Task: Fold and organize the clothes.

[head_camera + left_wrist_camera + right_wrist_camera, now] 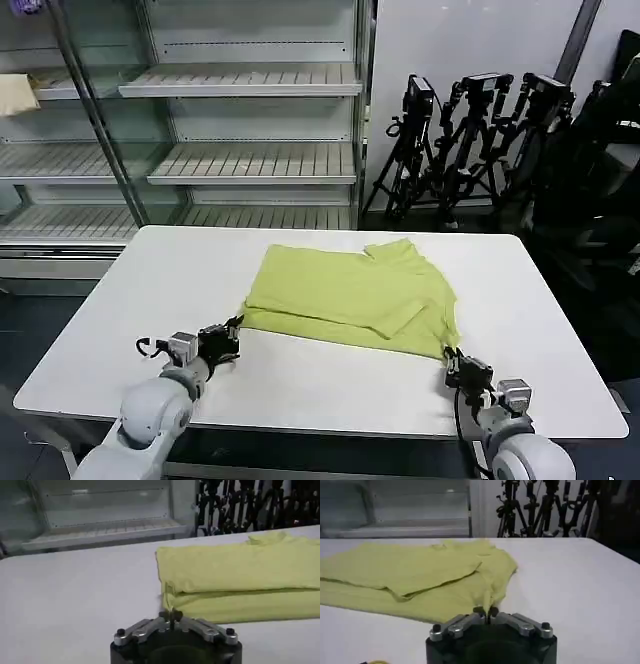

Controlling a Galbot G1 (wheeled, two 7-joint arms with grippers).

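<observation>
The clothes are one lime yellow-green T-shirt (350, 295) lying partly folded in the middle of the white table (300, 385), with a sleeve folded over on top. My left gripper (236, 328) is shut on the shirt's near left corner (169, 600). At the near right corner (487, 597) my right gripper (450, 358) is shut on the cloth as well. Both corners are pinched between the fingertips, well above the tabletop. The shirt (240, 575) spreads away from the left gripper (170, 615), and the folded sleeve edge (440, 582) lies beyond the right gripper (487, 612).
Empty white wire shelves (250, 160) behind a glass door stand past the table's far edge. Black tripods (470, 140) cluster at the back right. A beige folded cloth (15, 95) lies on a shelf at far left. Bare tabletop surrounds the shirt.
</observation>
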